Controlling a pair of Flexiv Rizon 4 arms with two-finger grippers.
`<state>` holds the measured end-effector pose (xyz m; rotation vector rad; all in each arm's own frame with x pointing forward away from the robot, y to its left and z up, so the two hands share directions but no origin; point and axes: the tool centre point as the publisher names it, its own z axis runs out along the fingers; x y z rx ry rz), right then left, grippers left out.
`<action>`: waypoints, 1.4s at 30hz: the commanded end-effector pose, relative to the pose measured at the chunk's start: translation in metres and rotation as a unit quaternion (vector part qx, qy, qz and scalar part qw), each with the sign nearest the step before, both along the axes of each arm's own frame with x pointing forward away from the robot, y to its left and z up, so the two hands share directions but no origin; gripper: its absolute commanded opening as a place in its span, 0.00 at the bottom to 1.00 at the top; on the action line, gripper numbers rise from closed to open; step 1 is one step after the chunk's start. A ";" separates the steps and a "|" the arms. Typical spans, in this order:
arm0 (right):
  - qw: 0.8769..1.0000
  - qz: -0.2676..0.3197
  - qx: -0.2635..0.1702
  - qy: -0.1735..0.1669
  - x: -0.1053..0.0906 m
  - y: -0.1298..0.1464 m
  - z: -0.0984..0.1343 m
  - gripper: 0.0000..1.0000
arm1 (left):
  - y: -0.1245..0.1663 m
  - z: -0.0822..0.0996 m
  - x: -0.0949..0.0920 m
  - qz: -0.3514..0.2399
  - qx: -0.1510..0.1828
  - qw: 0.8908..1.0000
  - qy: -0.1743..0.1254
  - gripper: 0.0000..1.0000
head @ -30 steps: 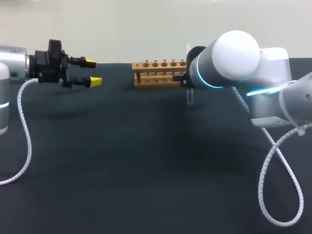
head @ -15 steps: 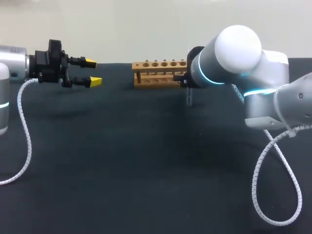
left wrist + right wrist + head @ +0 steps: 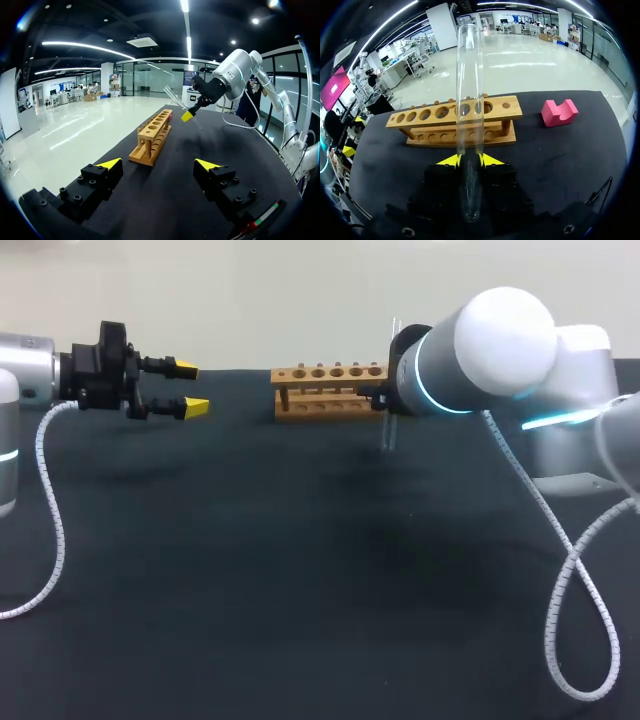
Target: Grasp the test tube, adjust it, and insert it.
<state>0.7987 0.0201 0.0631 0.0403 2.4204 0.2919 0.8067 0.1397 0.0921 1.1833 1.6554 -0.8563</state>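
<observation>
The right gripper [image 3: 469, 160] is clamped on the tube [image 3: 470, 90], which is tilted between its yellow tips above the black table [image 3: 560, 150]. Just beyond lies the wooden rack [image 3: 420, 116] (a row of holes along its top), with a pink block [image 3: 559, 112] near its end. The left gripper [image 3: 159, 163] hangs with fingers apart, well away from the rack.

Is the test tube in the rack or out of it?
Out: the test tube is clamped in the right gripper, short of the wooden rack.

Head camera overlooks the table [image 3: 300, 590] from behind; wrist cameras both face the rack [image 3: 150, 139].
</observation>
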 end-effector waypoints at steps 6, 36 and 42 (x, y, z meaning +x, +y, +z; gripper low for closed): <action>1.000 -0.002 0.000 -0.030 -0.045 -0.014 0.045 0.00 | 0.000 -0.001 -0.001 0.001 -0.002 1.000 -0.002 1.00; 0.999 0.026 0.011 -0.024 -0.052 -0.018 0.058 0.00 | 0.000 -0.001 -0.001 0.001 -0.002 1.000 -0.002 1.00; 0.999 0.026 0.011 -0.024 -0.052 -0.018 0.058 0.00 | 0.000 -0.001 -0.001 0.001 -0.002 1.000 -0.002 1.00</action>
